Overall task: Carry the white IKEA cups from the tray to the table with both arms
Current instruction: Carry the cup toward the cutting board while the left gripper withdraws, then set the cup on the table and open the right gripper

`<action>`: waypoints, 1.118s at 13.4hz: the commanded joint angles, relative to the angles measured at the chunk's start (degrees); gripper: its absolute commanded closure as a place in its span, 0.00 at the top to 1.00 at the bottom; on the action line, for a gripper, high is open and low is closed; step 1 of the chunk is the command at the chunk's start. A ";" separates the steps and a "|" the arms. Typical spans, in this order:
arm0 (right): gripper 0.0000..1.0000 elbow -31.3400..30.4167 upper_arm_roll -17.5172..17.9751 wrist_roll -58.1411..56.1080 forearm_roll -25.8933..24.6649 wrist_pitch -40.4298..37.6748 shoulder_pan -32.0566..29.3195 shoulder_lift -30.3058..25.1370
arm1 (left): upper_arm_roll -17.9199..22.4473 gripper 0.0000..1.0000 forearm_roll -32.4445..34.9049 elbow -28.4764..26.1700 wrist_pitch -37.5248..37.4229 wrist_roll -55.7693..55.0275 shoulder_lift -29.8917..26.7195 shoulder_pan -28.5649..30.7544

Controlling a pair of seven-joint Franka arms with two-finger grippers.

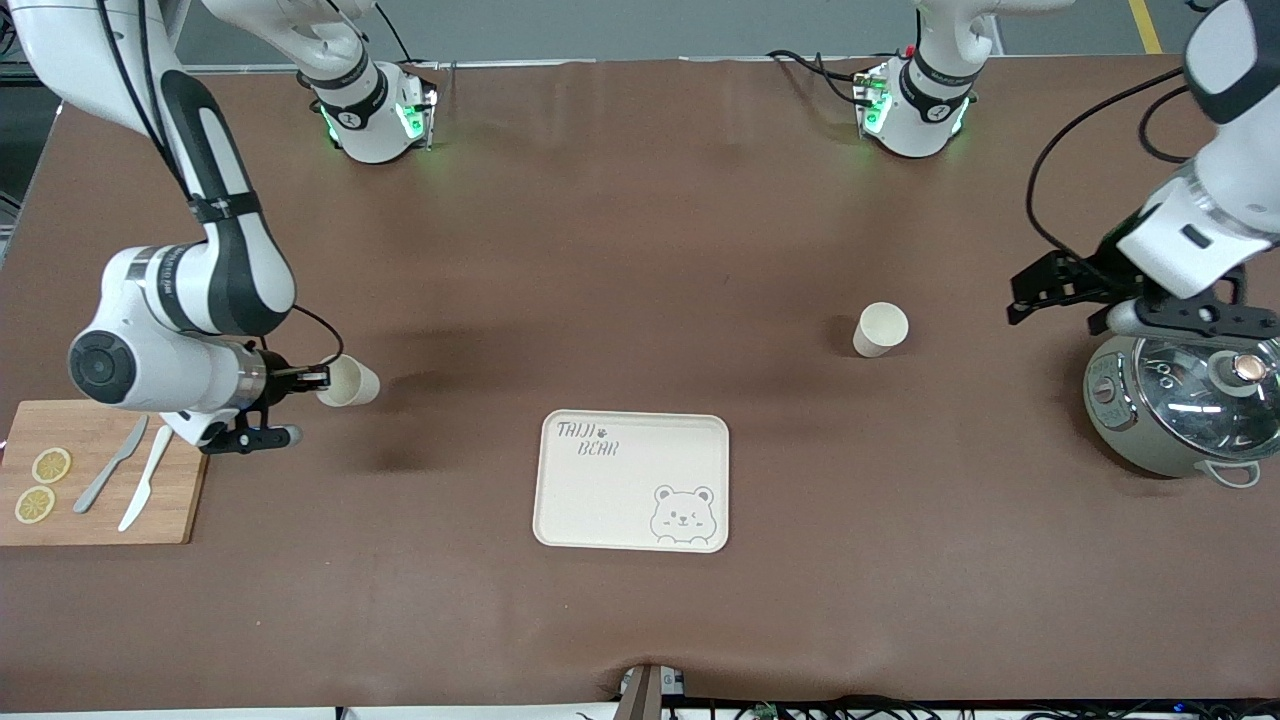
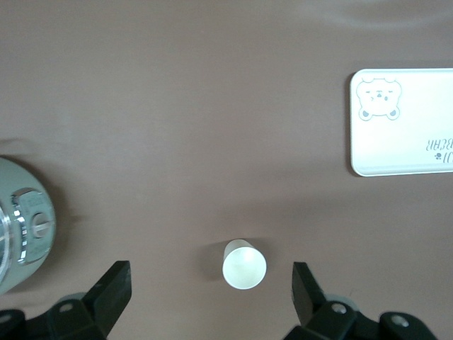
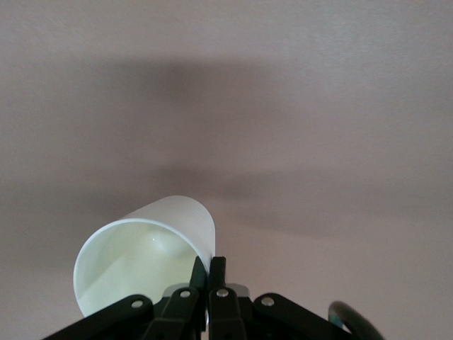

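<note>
One white IKEA cup (image 1: 881, 329) stands upright on the brown table, toward the left arm's end. My left gripper (image 1: 1032, 290) hangs open above the table between this cup and the grey pot. In the left wrist view the cup (image 2: 244, 264) lies between the two spread black fingers (image 2: 113, 290), well below them and untouched. My right gripper (image 1: 316, 379) is shut on the rim of the second white cup (image 1: 350, 381), which lies tilted on its side over the table beside the cutting board. In the right wrist view the cup's (image 3: 145, 258) wall is pinched between the fingertips of that gripper (image 3: 210, 265).
A beige bear tray (image 1: 632, 480) lies in the middle, nearer the front camera than both cups. A grey lidded pot (image 1: 1180, 405) stands at the left arm's end. A wooden cutting board (image 1: 100, 475) with two knives and lemon slices lies at the right arm's end.
</note>
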 commanded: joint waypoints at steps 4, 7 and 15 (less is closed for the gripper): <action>0.00 -8.40 0.98 -8.79 -4.09 11.21 -5.95 -2.25 | -0.53 1.00 6.42 1.38 -4.33 1.90 0.38 -0.06; 0.00 -9.20 1.07 -14.96 -4.27 12.81 -9.22 -1.99 | -0.71 1.00 8.35 2.07 -4.33 5.94 0.90 -0.06; 0.00 -11.23 1.07 -15.14 -5.05 18.52 -10.62 -0.41 | -0.80 1.00 7.83 3.66 -4.42 2.26 1.17 -0.15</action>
